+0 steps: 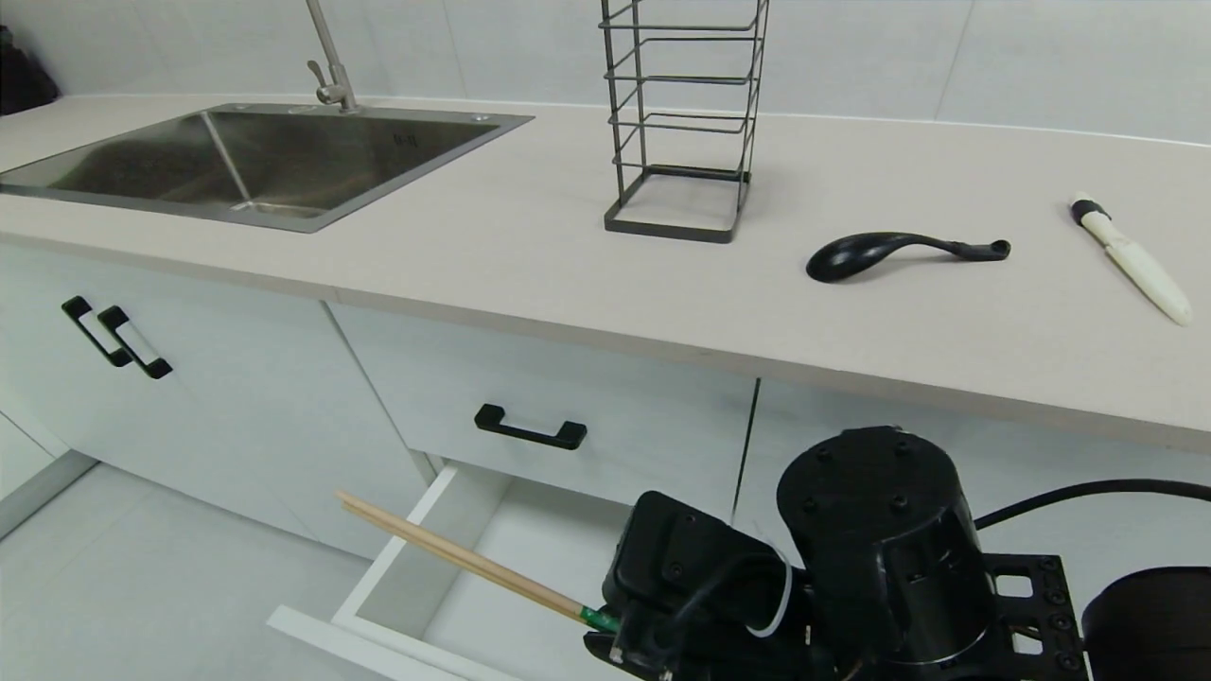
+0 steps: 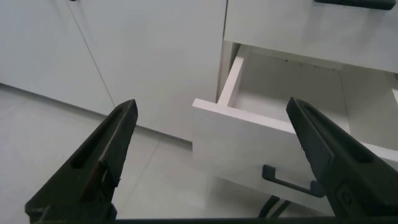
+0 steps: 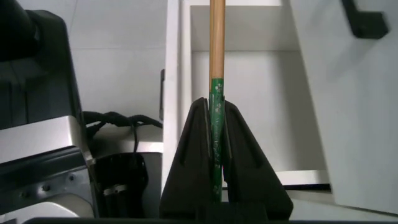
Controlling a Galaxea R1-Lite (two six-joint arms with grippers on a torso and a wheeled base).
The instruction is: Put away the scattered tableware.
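Chopsticks (image 1: 464, 558), a wooden pair with green-patterned ends, are clamped by those ends in the right gripper (image 3: 215, 118), whose fingers are pressed tight on them. They jut out over the open drawer (image 1: 549, 530), close to its left wall, so I judge the pair is being lined up to go down inside. Gripping at the very ends leaves the long shafts free to settle on the drawer floor first. The left gripper (image 2: 211, 109) hangs out in front of the drawer, fingers spread wide with nothing between them, probably parked out of the way. On the counter (image 1: 530, 255) above the drawer and off to its right lie a black spoon (image 1: 856, 253) and a pale utensil with a dark band (image 1: 1131, 257), both not yet stowed. A wire rack (image 1: 681, 123) stands on that counter above the drawer
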